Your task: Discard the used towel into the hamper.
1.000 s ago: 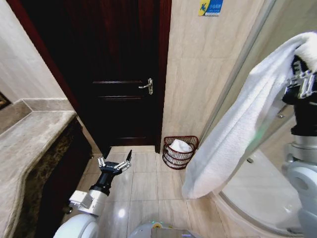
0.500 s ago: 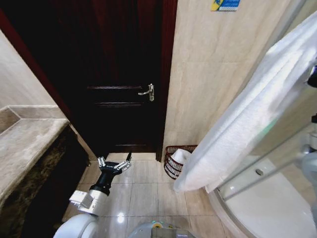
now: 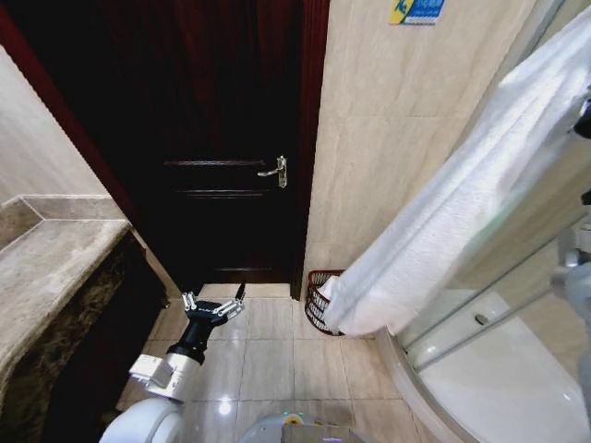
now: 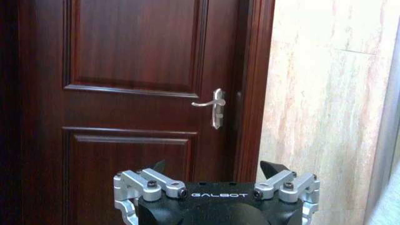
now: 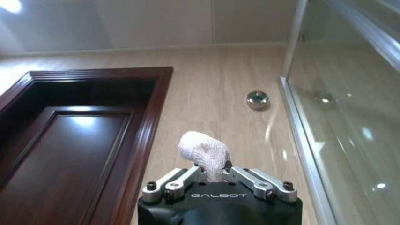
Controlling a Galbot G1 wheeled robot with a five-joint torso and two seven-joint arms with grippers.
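Note:
A long white towel (image 3: 462, 212) hangs slantwise from the upper right down to the floor by the wall. My right gripper (image 5: 211, 171) is shut on its top end, and a tuft of the cloth (image 5: 203, 149) sticks out past the fingers. The towel's lower end covers most of the hamper (image 3: 314, 297), a dark reddish wire basket on the floor beside the door frame; its left side shows. My left gripper (image 3: 214, 300) hangs low over the floor tiles, open and holding nothing, and it (image 4: 216, 166) faces the door.
A dark wooden door (image 3: 222, 138) with a metal handle (image 3: 274, 170) stands straight ahead. A marble counter (image 3: 46, 268) runs along the left. The glass shower enclosure (image 3: 480, 351) and its raised base fill the right. Beige floor tiles (image 3: 277, 355) lie between them.
The view has shifted only slightly. The towel's lower end has come over the hamper and hides more of it. The left gripper holds its pose.

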